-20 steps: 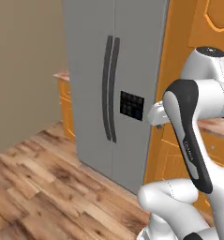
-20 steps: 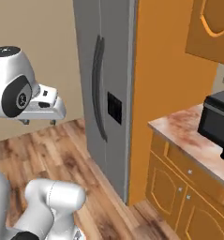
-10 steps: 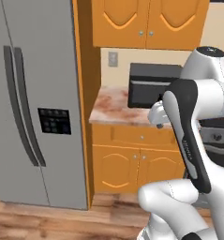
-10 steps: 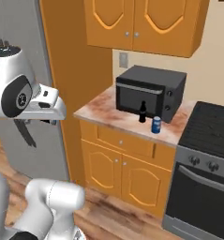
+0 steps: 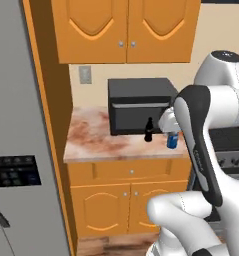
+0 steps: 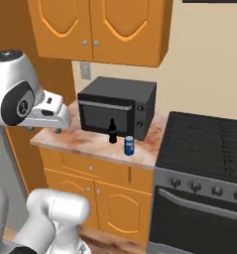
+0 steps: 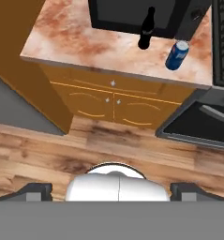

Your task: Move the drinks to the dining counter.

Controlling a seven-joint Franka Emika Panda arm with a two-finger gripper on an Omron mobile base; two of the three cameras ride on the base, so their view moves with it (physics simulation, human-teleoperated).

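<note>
Marbled worktop (image 6: 85, 144) below the orange wall cabinets (image 6: 97, 27) is where both drinks are found, with the black microwave (image 6: 117, 106) serving as the landmark: the dark bottle (image 6: 112, 132) is set just in front of the microwave's door, and the blue can (image 6: 129, 146) is placed near it, in front of the microwave's control end, towards the stove (image 6: 204, 144). The two drinks are seen apart from each other, both upright. The gripper (image 7: 111, 188) is held well back from the microwave, above the wooden floor (image 7: 85, 150), with its fingers spread fully and nothing held between them. The step in hand is judged to be the approach; neither drink is yet picked up. For the next move, the base is probably to be brought closer and the open gripper lowered around one drink, most likely the bottle, without the can being knocked.
</note>
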